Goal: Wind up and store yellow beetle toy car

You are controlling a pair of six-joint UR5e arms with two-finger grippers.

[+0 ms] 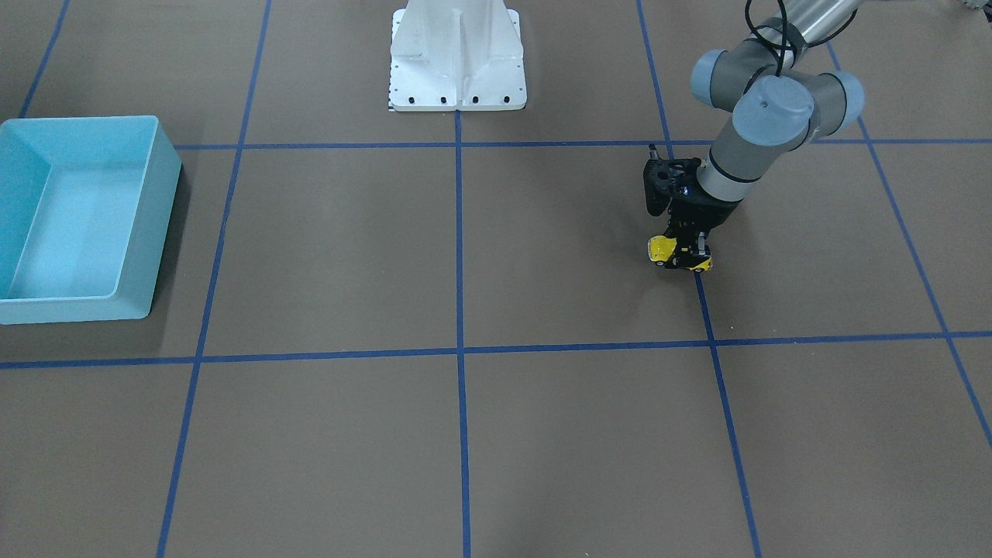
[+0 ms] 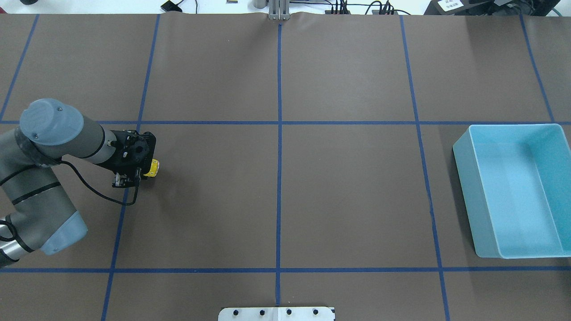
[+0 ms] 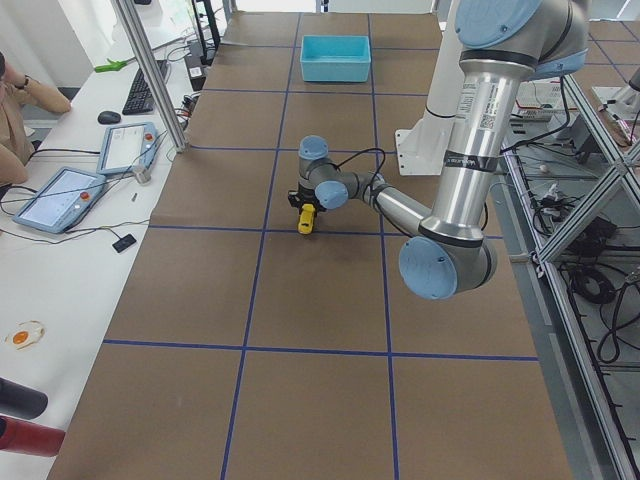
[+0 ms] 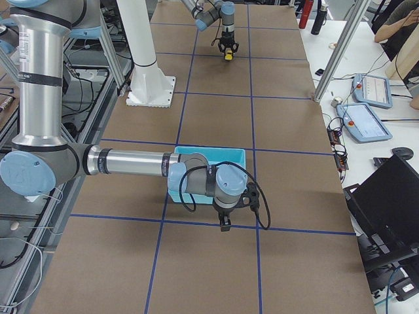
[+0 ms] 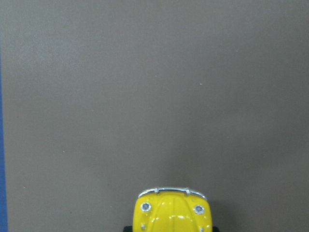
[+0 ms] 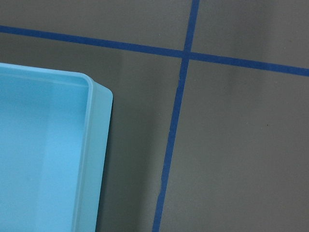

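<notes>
Left gripper is clamped across the mid-body of the yellow beetle toy car. The car is low at the table, on the robot's left side, just beside a blue tape line. Can't confirm from these views that the wheels touch.

Right gripper hangs just beside the blue bin. We can't tell if it's open or closed, as it only shows in the side cam.

Step, as we read it: wind-up.
- We'd press the wheels down w/ light, even load and drag straight back along the car's axis.
- No yaw, or the wheels skid instead of loading the spring.
- Grip is on rounded, glossy sides, so slip risk is real. Pull slow.

Room:
- Wrist cam shows only bare brown surface ahead of the nose.
- Bin is well apart, across the table on the robot's right, so storing means a long traverse or a handover.
- Robot base sits off to the side of that path.
- Bin walls are tall vs the car, so we'd come in over the rim and release low.
</notes>
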